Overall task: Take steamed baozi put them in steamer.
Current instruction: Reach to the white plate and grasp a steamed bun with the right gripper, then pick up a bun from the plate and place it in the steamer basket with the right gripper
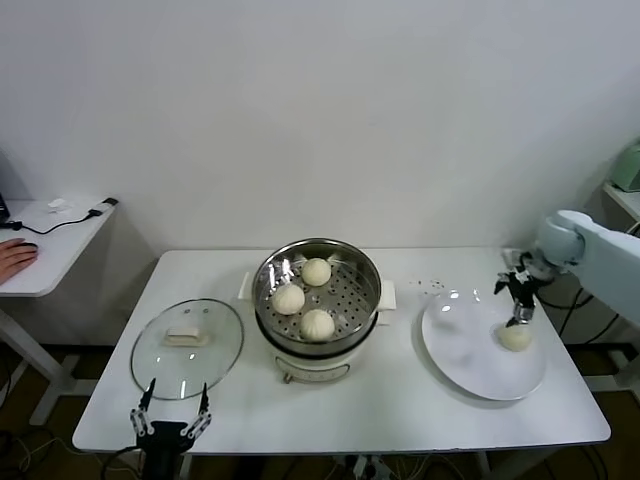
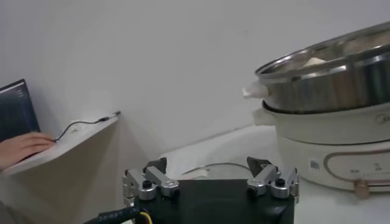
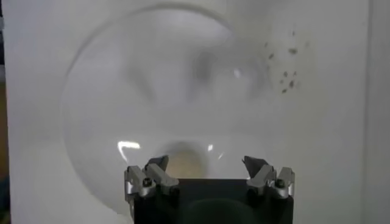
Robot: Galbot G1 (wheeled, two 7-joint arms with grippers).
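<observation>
1. Right gripper (image 1: 519, 303) is hanging directly above the last baozi (image 1: 516, 337) on the plate (image 1: 470, 370), jaws spread wide and gripping nothing.
2. Steamer (image 1: 366, 268), holding three buns, is standing well away toward the table middle, open tabletop between.
3. Left gripper (image 1: 172, 414) is idling, fingers apart, off the near table edge just beside the glass lid (image 1: 187, 347).

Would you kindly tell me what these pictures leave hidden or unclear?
- Last bun on the plate: in the right wrist view the right gripper body covers most of it.
- Buns in the steamer: the left wrist view shows only a sliver above the rim.
- Dark specks on the table: too small to identify.
- Left gripper: arm cut off by the head view's bottom edge.
</observation>
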